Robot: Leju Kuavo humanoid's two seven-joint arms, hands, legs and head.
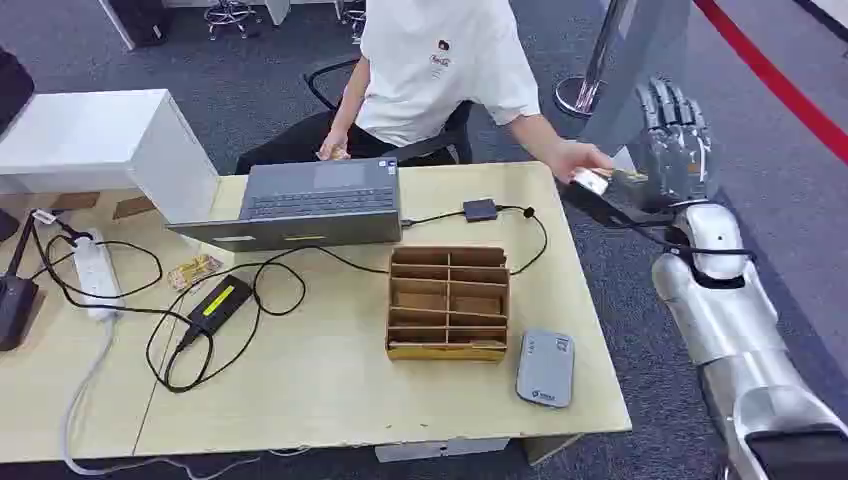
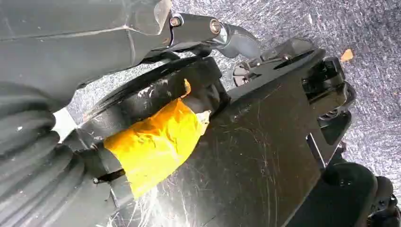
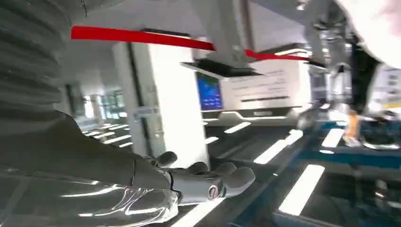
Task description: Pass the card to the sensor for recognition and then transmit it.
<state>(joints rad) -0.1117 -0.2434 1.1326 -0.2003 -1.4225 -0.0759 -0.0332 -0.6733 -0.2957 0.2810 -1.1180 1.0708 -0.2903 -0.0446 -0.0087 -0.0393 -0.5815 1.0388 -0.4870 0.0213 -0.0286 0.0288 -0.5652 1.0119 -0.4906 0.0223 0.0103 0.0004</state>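
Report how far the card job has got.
Done: nothing on the grey rounded sensor pad shows a scan. In hand: a person's hand holds the small tan card beside the raised right hand, whose fingers look spread and empty. Left: unclear, perhaps scan and handover both.

Grey sensor (image 1: pixel 545 368), brown cardboard organizer (image 1: pixel 448 303), pale wooden table (image 1: pixel 330 385).

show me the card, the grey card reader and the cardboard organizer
card (image 1: pixel 592 181): head view, its pale face, at the person's fingertips.
grey card reader (image 1: pixel 545 368): head view, middle of its top.
cardboard organizer (image 1: pixel 401 302): head view, left wall.
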